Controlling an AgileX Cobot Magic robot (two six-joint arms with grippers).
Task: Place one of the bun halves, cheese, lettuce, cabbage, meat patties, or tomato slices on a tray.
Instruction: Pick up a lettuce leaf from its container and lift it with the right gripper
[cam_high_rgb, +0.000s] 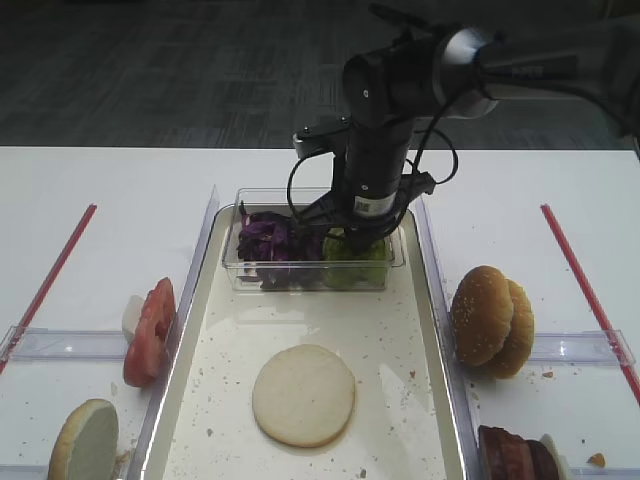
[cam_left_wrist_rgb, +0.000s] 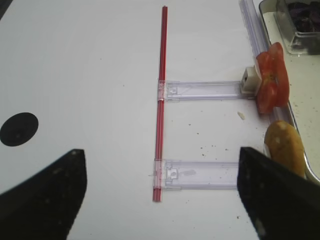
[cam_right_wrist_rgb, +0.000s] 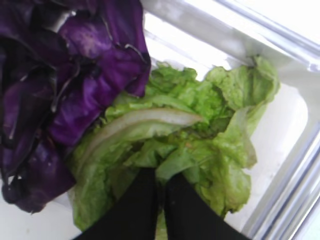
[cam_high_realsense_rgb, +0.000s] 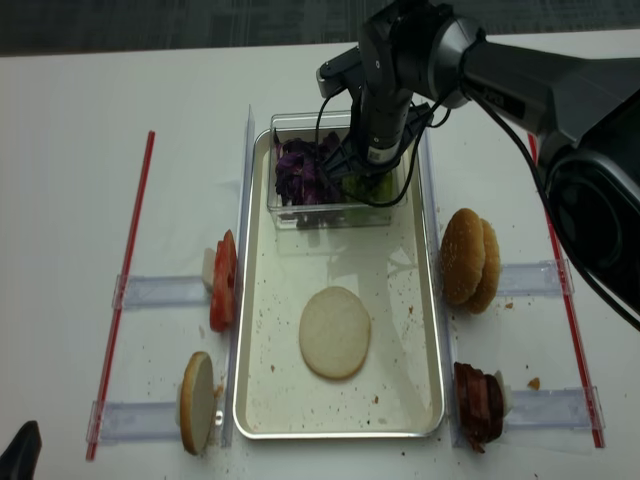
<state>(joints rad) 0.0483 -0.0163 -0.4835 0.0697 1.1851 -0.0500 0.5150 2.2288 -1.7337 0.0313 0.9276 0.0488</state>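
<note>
My right gripper (cam_right_wrist_rgb: 161, 185) reaches down into the clear tub (cam_high_rgb: 395, 262) at the far end of the tray (cam_high_rgb: 395, 330). Its black fingers are shut on the green lettuce (cam_right_wrist_rgb: 200, 125), beside the purple cabbage (cam_right_wrist_rgb: 65, 90). One pale bun half (cam_high_rgb: 303, 394) lies cut face up on the tray. Tomato slices (cam_high_rgb: 150, 330) and another bun half (cam_high_rgb: 85, 440) stand left of the tray. More bun halves (cam_high_rgb: 490, 320) and the meat patties (cam_high_rgb: 515, 455) stand to its right. My left gripper (cam_left_wrist_rgb: 162, 192) hangs open over the bare table at the left, holding nothing. No cheese is in view.
Red strips (cam_high_rgb: 55, 265) run along both outer sides of the table, with clear plastic rails (cam_left_wrist_rgb: 205, 90) leading to the food holders. The tub's walls close in tightly round the right gripper. Crumbs speckle the tray floor.
</note>
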